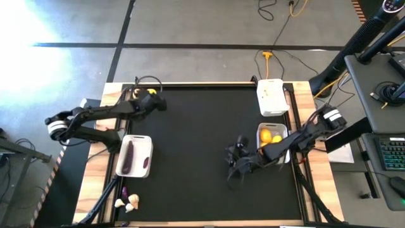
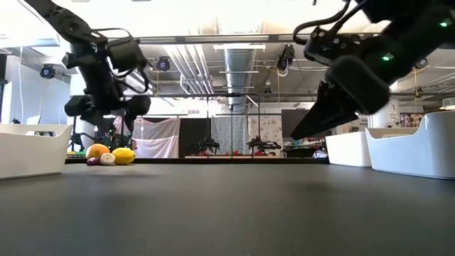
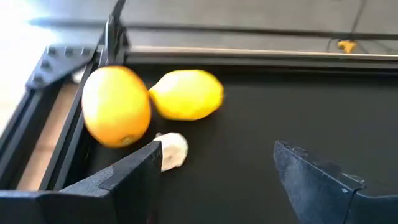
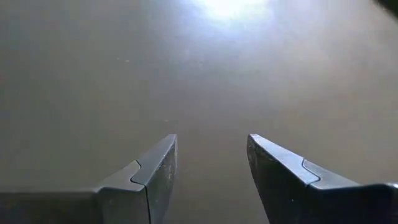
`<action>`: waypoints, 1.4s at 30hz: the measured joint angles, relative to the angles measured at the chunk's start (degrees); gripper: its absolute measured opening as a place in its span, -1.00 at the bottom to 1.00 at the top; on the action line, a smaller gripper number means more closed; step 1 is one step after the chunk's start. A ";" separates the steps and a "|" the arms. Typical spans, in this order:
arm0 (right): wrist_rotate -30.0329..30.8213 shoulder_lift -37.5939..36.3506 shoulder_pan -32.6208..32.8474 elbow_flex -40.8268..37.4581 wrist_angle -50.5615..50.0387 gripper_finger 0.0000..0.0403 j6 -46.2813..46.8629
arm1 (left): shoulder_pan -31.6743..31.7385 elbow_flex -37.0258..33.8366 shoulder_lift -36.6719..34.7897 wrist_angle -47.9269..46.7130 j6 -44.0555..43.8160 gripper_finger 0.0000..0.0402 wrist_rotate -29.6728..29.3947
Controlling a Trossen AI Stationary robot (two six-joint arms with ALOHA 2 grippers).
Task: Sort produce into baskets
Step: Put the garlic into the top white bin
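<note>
1. While poised wide open above the far-left corner, left gripper (image 3: 214, 171) empty, just short of an orange, a lemon (image 3: 186, 94) and a garlic bulb (image 3: 171, 150).
2. Right gripper (image 4: 211, 165) half open, empty, over bare mat beside lemon-filled basket (image 1: 273, 128).
3. Purple pieces in left basket (image 1: 140, 140).

We see two dark, nearly black arms built of slim jointed segments, each with a white collar band near its outer end, with thin black cables looping along the links. The left gripper (image 3: 214, 168) has two flat, wedge-shaped matte black fingers with a stepped seam line near each tip. The right gripper (image 4: 211, 168) has the same dark tapered fingers, and a small green light glows on its arm's housing in the low view.
</note>
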 joint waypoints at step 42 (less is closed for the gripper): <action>-0.22 0.65 0.57 0.31 5.56 -0.07 -9.37 | 6.46 17.11 31.90 -8.52 0.98 -0.07 8.13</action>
